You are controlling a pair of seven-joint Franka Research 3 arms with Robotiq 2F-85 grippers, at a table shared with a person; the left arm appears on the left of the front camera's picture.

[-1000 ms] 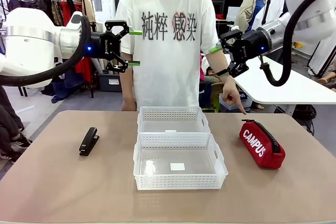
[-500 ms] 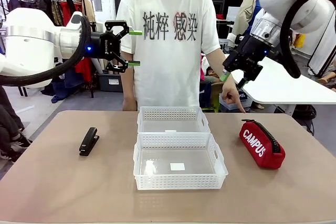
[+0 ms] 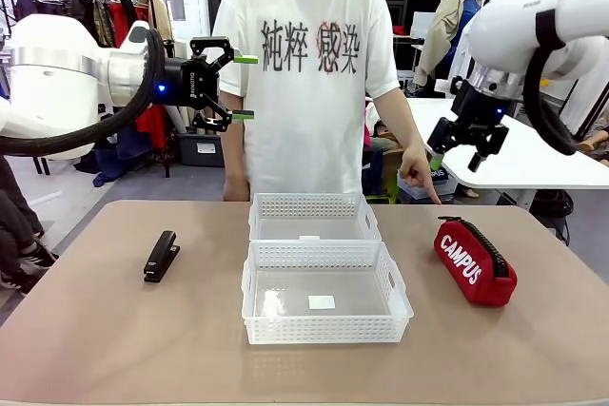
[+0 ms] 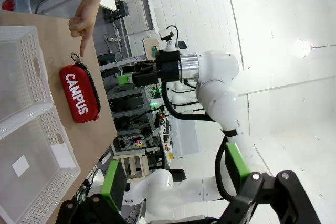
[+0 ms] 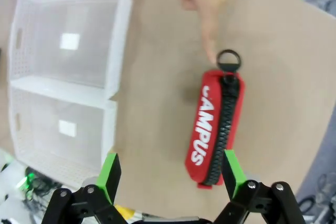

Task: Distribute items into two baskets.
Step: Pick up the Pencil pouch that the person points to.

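front view: the table (image 3: 114, 349) carries the two baskets (image 3: 326, 330) end to end mid-table, holding only labels. right gripper (image 3: 455, 159), jaws wide, hangs above the red pouch (image 3: 473, 261) near the right edge, which the person's hand (image 3: 416, 170) points at, likely the first pick. left gripper (image 3: 245, 87), jaws wide, hovers high above the table's left half, well clear of the black stapler (image 3: 162, 255) by the left edge.
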